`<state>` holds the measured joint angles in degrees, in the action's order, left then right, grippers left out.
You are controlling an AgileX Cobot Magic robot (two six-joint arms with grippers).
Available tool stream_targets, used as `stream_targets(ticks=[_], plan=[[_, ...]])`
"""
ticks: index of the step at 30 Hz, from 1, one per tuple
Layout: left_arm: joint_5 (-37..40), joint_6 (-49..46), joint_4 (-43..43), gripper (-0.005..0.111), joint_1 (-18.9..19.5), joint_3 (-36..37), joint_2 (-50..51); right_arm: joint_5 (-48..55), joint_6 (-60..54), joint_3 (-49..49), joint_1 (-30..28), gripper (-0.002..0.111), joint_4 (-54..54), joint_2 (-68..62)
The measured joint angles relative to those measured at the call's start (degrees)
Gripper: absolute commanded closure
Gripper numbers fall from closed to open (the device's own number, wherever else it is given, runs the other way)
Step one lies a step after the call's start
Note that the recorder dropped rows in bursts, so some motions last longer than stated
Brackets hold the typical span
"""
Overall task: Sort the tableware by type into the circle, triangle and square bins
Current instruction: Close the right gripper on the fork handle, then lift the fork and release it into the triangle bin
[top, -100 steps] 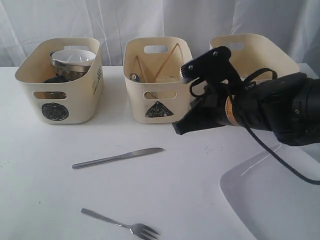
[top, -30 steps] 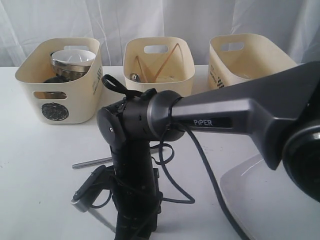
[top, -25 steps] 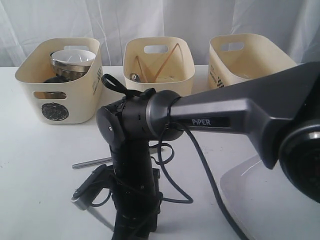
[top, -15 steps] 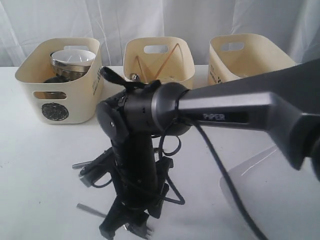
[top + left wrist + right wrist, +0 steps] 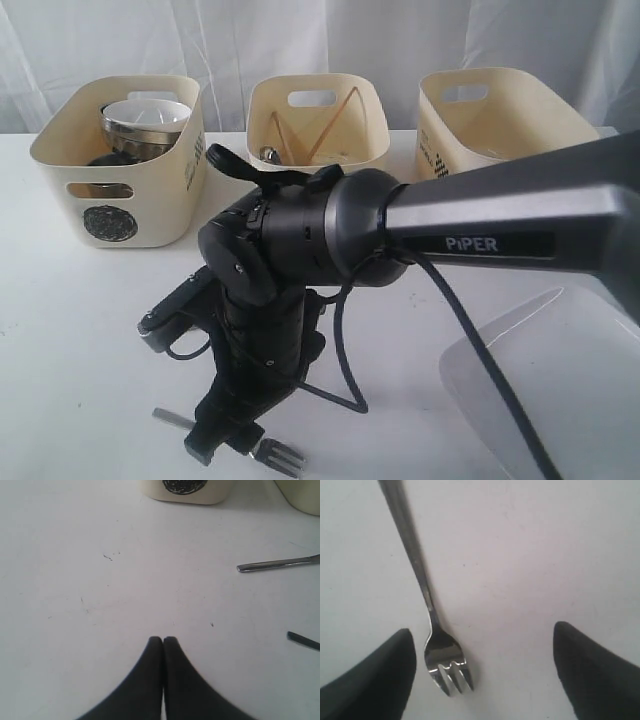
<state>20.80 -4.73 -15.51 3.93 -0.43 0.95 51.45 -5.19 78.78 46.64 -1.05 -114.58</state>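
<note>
L gripper (image 5: 163, 641) shut, empty, low over table (image 5: 75, 570), well apart from fork. R gripper (image 5: 482, 637) spread wide, holds nothing, straddles fork (image 5: 419, 580), which lies flat on table. Fork's long axis runs across the closing line, so a squeeze should catch it, but it sits off-centre, near one finger. R arm is nearer.

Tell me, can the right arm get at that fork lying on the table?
Probably yes. The right tool hangs open right over the fork, whose head lies between the jaws, off-centre, with nothing in the way.
</note>
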Motion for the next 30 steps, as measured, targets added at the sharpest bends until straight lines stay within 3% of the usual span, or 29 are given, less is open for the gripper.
stream_targets(ticks=[11,21,30], plan=[[0.0,0.0,0.0,0.107,0.0,0.0,0.0,1.6,-0.6,0.0,0.1,0.037,0.1,-1.8],[0.0,0.0,0.0,0.107,0.0,0.0,0.0,2.2,-8.9,0.2,0.2,0.038,-3.2,-3.9],[0.0,0.0,0.0,0.107,0.0,0.0,0.0,2.8,-9.4,0.5,0.2,0.087,-0.8,-4.3]])
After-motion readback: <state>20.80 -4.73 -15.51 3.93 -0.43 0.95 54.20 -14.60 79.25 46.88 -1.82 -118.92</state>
